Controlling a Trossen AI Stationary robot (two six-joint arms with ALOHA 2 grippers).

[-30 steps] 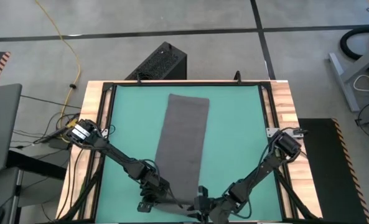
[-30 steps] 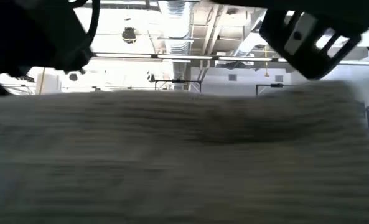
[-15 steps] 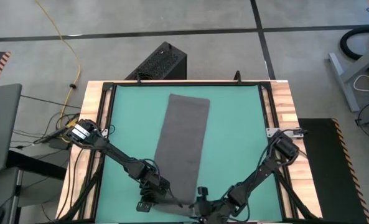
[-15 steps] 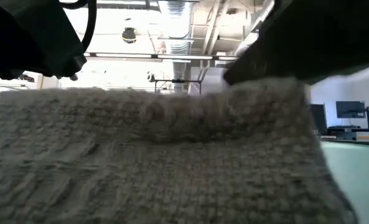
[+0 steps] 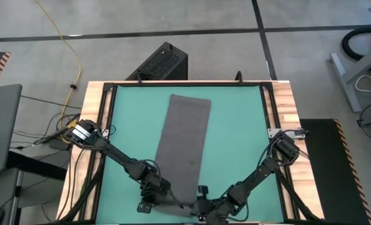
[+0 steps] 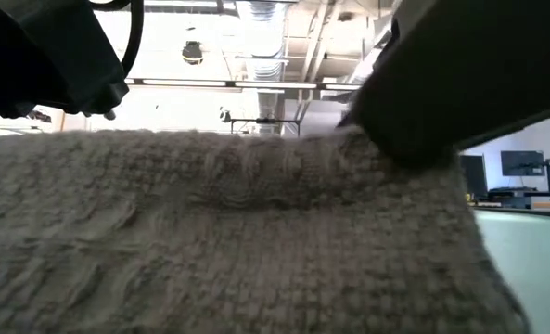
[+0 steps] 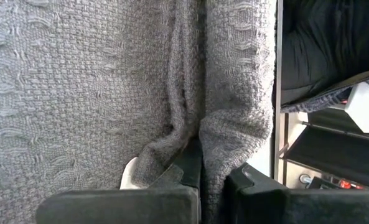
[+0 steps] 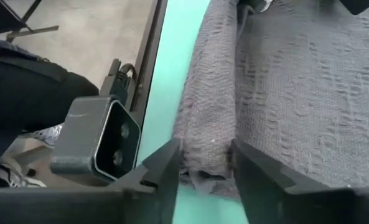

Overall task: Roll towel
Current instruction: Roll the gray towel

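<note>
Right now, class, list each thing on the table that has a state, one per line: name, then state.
Towel: flat along the mat, near end bunched and lifted.
Left end effector: shut on the towel's near edge.
Right end effector: fingers astride the towel's folded edge, grip unclear.

Bench [image 5: 235,119] with a green mat, a black frame and wood-grain side strips [image 5: 285,106], seen from above on a grey concrete floor [image 5: 191,19]. A black perforated box [image 5: 160,62] stands on the floor just beyond the far edge. A yellow cable [image 5: 69,44] trails across the floor at left. A grey laptop lid [image 5: 0,125] lies left of the bench. A small grey camera unit [image 8: 100,146] sits at the near edge. Ceiling ducts [image 6: 265,23] show in the low view.
</note>
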